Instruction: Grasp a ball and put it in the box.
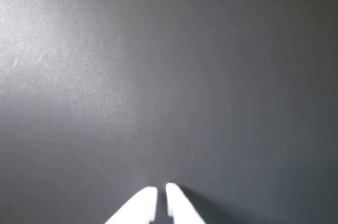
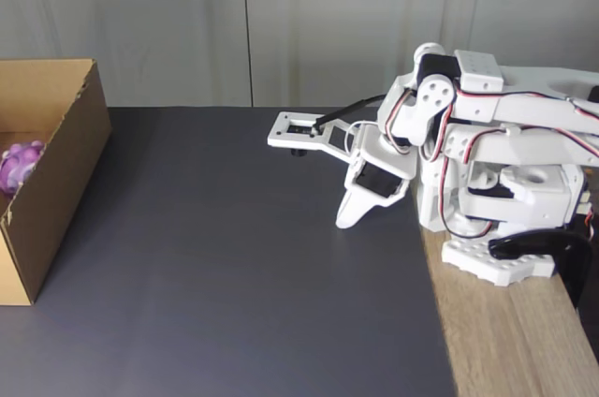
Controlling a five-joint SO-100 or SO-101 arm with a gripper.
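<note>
In the wrist view, two white fingertips of the gripper (image 1: 161,192) poke up from the bottom edge. They sit very close, with only a thin dark slit between them, so the jaws are nearly closed and hold nothing. Under them lies a dark gray mat (image 1: 158,76), plain and a little shiny at the upper left. In the fixed view, the white arm (image 2: 496,163) is folded up at the right, standing on a wooden table (image 2: 505,341). Its gripper (image 2: 351,214) points down and rests low over the mat (image 2: 243,257), with bare mat all around it. The box (image 2: 56,182) sits at the far left of the mat, well apart from the gripper. Its top is open, and its long side runs from the front toward the back wall. The ball (image 2: 19,168) lies inside the box, pink and purple and bumpy, partly hidden by the near cardboard wall. A gray wall (image 2: 281,22) stands behind.
</note>
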